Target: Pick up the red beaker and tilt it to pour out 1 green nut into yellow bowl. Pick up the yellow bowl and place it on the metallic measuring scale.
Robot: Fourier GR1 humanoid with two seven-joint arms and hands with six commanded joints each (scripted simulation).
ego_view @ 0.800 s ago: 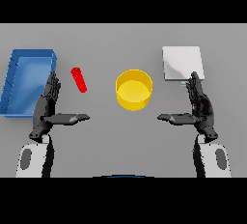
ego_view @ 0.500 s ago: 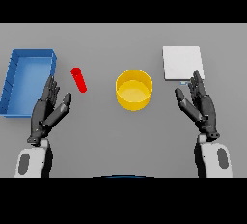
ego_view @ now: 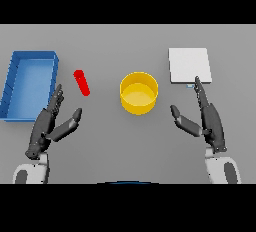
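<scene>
Head view: left hand (ego_view: pixel 50 124), fingers spread, was turned toward the untouched red beaker (ego_view: pixel 82 82); right hand (ego_view: pixel 207 118) likewise spread; reach judged begun.

We are looking at a bare lab-style test bench: a plain grey table (ego_view: pixel 125 41) carrying a metallic measuring scale (ego_view: pixel 189 65) at upper right and a blue bin (ego_view: pixel 15 83) at left.

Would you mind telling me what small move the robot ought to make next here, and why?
Probably the left hand should reach forward to the red beaker. Both hands are open and hold nothing, the beaker lies just ahead of that hand, and pouring into the yellow bowl comes first.
</scene>
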